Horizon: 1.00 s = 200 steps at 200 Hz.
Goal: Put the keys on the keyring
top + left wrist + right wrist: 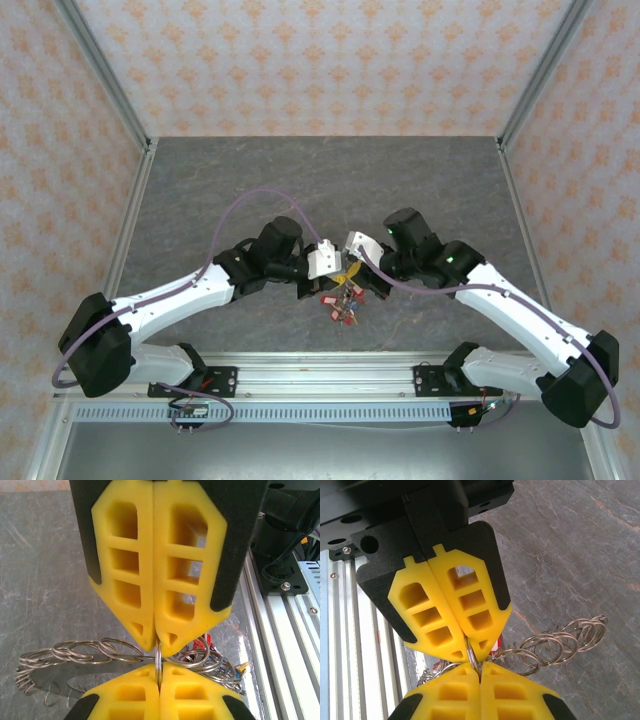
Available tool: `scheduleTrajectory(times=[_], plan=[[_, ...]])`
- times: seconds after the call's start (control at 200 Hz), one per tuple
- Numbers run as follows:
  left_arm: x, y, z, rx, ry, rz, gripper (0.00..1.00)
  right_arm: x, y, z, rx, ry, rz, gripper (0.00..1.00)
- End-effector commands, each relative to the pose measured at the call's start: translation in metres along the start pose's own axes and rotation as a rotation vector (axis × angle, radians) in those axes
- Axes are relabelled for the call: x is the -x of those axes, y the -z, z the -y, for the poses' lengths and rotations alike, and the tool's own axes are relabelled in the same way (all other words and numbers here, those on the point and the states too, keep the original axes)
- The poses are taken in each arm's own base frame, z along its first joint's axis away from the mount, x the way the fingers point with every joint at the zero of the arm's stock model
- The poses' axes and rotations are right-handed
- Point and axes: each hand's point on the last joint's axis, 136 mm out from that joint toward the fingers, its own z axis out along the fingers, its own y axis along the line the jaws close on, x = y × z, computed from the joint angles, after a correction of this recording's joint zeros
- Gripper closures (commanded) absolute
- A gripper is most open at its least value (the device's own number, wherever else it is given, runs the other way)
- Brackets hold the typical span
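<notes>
Left pincer [159, 676] and right pincer [154, 641] meet tip to tip, both clamped on the thin steel keyring [158, 659], clear of the tabletop [45, 580] — red-tagged keys [345, 308] dangle beneath. Threading is in hand; the next move likely needs the coil pried apart.

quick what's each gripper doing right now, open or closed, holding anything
left gripper: closed, pinching the keyring
right gripper: closed, pinching the same keyring

The left arm [175, 295] and right arm [520, 305] are made of white links and black joints, with lilac cables [240, 204]; yellow windowed fingers [145, 555] are backed in black.
</notes>
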Motion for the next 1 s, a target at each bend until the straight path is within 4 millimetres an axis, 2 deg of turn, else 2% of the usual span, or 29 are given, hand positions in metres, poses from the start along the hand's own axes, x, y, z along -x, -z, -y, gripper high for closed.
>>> scheduleTrajectory(times=[0.0,0.12,0.365,0.666,0.996], plan=[[0.017,0.004,-0.005,0.041,-0.028,0.06,1.0,0.016,0.01,-0.005,-0.015,0.045,0.077,0.93],[0.024,0.008,-0.003,0.036,-0.019,0.118,1.0,0.003,0.007,-0.004,-0.005,0.023,0.086,0.9],[0.034,0.012,0.005,-0.002,-0.029,0.196,1.0,0.002,0.002,0.0,0.026,-0.048,0.212,0.9],[0.043,0.013,0.008,-0.033,-0.024,0.244,1.0,-0.002,0.0,0.004,0.018,-0.059,0.253,0.85],[0.039,0.013,0.005,-0.019,-0.015,0.217,1.0,0.001,0.001,0.003,0.032,-0.051,0.258,0.96]])
